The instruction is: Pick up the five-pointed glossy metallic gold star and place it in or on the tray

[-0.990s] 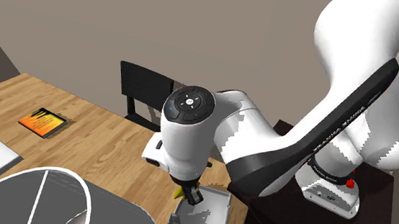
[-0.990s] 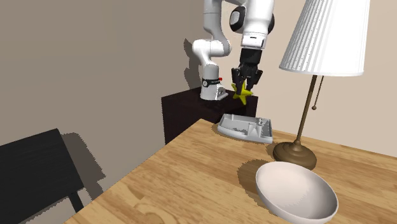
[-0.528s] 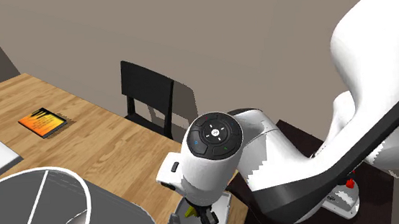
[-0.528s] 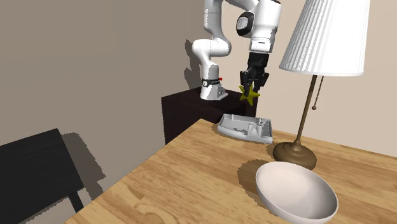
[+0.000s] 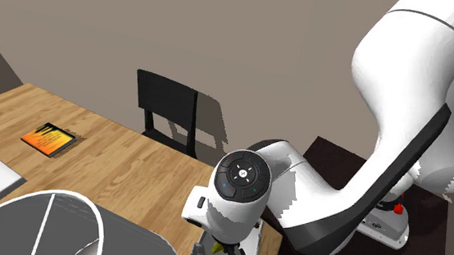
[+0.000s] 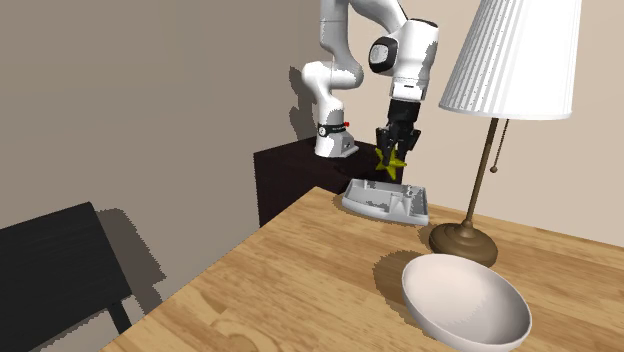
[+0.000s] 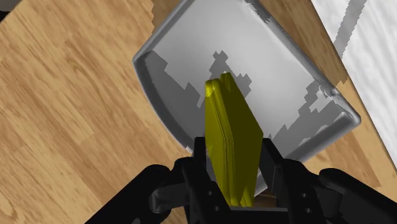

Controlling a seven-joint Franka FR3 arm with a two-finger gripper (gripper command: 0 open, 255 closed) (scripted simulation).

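A yellow-gold star [image 6: 392, 164] hangs just above the grey tray [image 6: 368, 197], clasped in my gripper [image 6: 392, 158]. In the wrist view the star [image 7: 231, 136] stands edge-on between the two black fingers [image 7: 198, 159], directly over the tray's floor [image 7: 191, 57]. In the shoulder view a bit of the star [image 5: 218, 248] peeks out under the hand, and the tray's rim [image 5: 198, 254] shows beside it at the table's near corner.
A lamp with a white shade [image 6: 518, 55] and brown base [image 6: 463, 243] stands beside the tray, with a white bowl [image 6: 463, 302] nearer the second exterior camera. An orange book [image 5: 49, 139] lies far off on the wooden table [image 5: 113, 167]. A black chair [image 5: 166, 102] stands behind.
The gripper has moved the star a little sideways above the tray and then lowered it, so it hangs close above the tray floor.
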